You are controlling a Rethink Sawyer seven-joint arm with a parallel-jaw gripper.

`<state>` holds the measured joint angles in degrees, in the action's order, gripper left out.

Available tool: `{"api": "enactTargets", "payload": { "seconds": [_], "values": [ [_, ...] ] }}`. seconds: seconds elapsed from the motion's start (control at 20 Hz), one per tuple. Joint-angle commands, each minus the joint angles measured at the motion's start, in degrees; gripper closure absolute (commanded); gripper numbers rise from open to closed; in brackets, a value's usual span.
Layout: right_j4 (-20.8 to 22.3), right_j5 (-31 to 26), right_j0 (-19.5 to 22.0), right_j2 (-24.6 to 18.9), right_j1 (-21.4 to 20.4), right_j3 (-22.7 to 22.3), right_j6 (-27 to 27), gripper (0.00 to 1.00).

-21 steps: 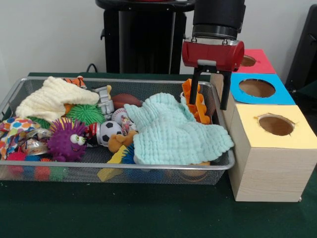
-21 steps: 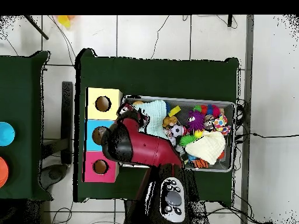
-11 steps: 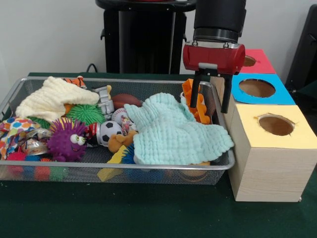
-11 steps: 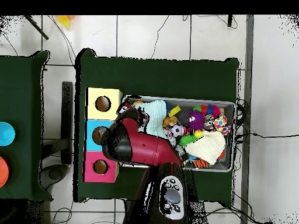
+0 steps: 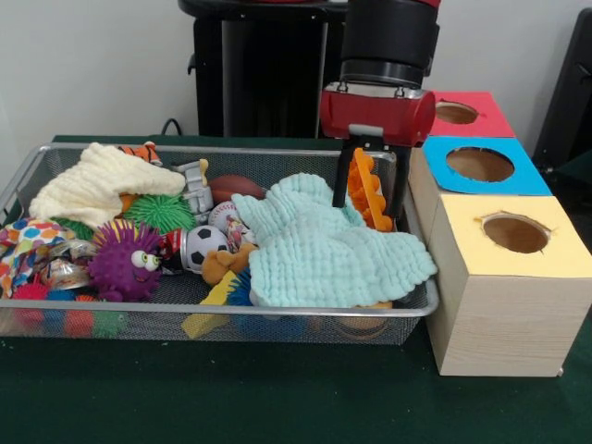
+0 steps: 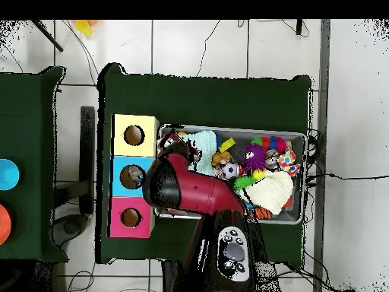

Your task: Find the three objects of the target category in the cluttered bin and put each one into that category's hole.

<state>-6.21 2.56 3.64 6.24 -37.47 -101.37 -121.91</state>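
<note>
From the front view, I have the gripper (image 5: 371, 192) hanging at the bin's (image 5: 277, 313) 2 o'clock corner, fingers spread and straddling the orange toy (image 5: 367, 190), which stands roughly upright between them, its long axis running 12 to 6. The mint cloth (image 5: 324, 248) lies at the toy's 7 o'clock. Since a second ago I've shifted toward 9 o'clock, off the boxes (image 5: 504, 277) and over the toy.
</note>
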Motion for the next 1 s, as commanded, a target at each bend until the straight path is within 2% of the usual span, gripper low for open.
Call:
{"api": "enactTargets", "payload": {
  "seconds": [0.05,0.3,0.75,1.0],
  "values": [
    [4.2,0.7,2.7,-6.0,3.5,2.5,-2.9,0.00],
    [6.0,0.3,3.9,-6.5,4.5,2.9,-2.4,0.00],
    [8.4,-2.0,5.2,-7.2,3.3,0.1,-2.6,0.00],
    [9.3,-0.4,6.0,-8.4,4.7,-0.2,-3.7,0.00]
  ]
}}
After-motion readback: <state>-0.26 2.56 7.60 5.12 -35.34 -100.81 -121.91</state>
